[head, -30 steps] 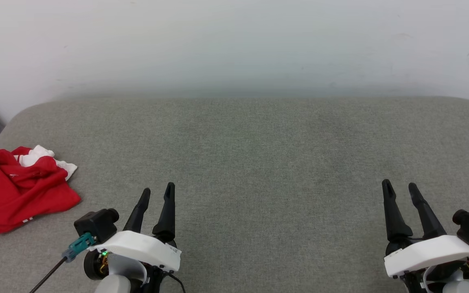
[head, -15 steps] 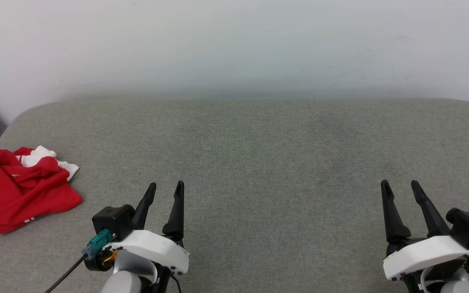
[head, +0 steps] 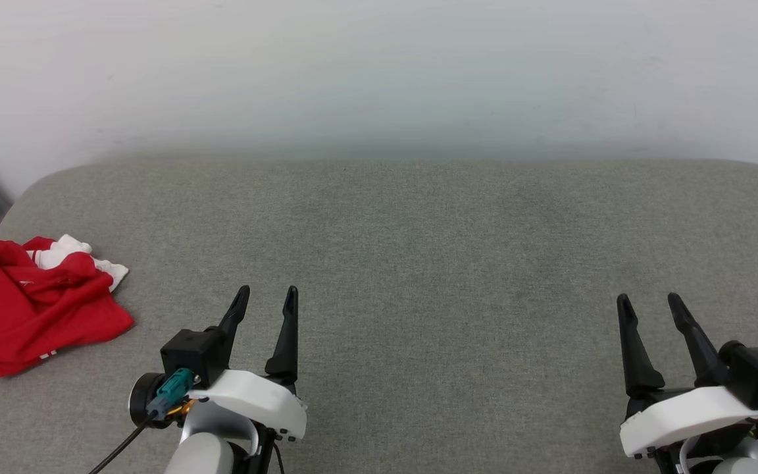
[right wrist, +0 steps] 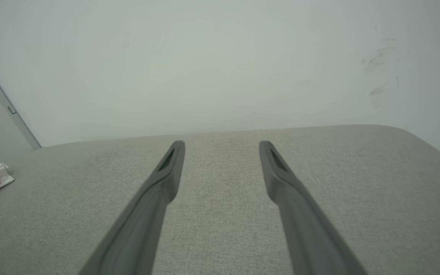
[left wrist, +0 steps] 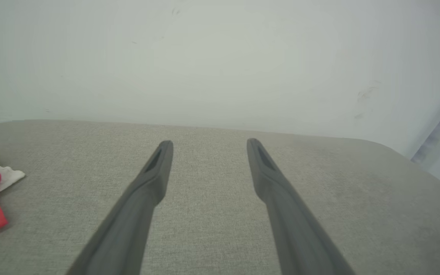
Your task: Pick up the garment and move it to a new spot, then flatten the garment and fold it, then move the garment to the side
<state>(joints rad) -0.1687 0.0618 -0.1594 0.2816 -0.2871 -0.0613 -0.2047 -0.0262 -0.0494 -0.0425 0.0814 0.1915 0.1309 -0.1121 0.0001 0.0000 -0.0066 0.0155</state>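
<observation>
We see the garment (head: 30,306) lying crumpled at the tabletop's (head: 418,250) left edge, red with a bit of white cloth showing on its far side. Our left hand (head: 267,293) is at the near edge, left of the middle, fingers spread wide and empty, apart from the garment. Our right hand (head: 649,299) is near the near right corner, equally wide, holding nothing.

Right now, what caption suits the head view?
Left end effector and right end effector, both open, over a grey cushion; crumpled red garment at far left.
</observation>
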